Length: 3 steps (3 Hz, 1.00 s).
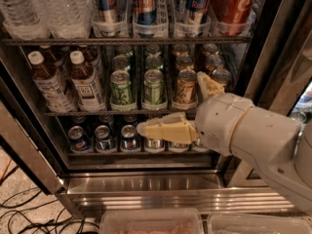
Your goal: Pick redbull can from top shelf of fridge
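Gripper (170, 102) spread wide, empty, down by lower racks; upright redbull can (195, 6) well above, on top shelf (73, 41).

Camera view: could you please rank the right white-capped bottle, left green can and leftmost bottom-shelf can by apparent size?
1. white-capped bottle
2. green can
3. bottom-shelf can
The gripper: open, before the lower shelves.

Redbull cans (146, 6) on top shelf (122, 41): tops cut off by upper edge, lettering only partly legible. Gripper (171, 102), fingers spread, sits before the two lower racks and hides part of the bottom-row cans (129, 136). Arm (263, 135) cropped at right edge. Plastic bins (151, 221) cropped at bottom; contents blurred.
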Motion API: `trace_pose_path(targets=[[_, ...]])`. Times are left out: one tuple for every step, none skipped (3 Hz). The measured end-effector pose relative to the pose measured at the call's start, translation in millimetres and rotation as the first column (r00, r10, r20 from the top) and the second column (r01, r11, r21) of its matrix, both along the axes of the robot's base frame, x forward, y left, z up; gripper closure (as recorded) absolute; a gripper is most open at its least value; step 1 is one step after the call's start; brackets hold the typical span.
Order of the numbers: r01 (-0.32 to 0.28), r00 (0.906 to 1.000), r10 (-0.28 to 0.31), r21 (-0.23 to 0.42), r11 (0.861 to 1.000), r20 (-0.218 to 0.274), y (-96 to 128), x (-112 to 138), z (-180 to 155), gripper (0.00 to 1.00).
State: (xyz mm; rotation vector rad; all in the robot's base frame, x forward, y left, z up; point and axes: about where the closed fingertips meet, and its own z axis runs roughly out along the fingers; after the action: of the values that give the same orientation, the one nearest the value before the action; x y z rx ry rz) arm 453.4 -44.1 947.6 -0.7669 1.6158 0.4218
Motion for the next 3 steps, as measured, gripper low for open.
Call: trace_pose_path(targets=[[0.003, 1.0, -0.003, -0.029, 1.0, 0.008, -5, 9, 13, 0.0], [0.01, 0.9999, -0.01, -0.026, 1.0, 0.014, -10, 19, 25, 0.0], [-0.005, 0.9992, 0.003, 0.035, 0.999, 0.041, -12, 29, 42, 0.0]])
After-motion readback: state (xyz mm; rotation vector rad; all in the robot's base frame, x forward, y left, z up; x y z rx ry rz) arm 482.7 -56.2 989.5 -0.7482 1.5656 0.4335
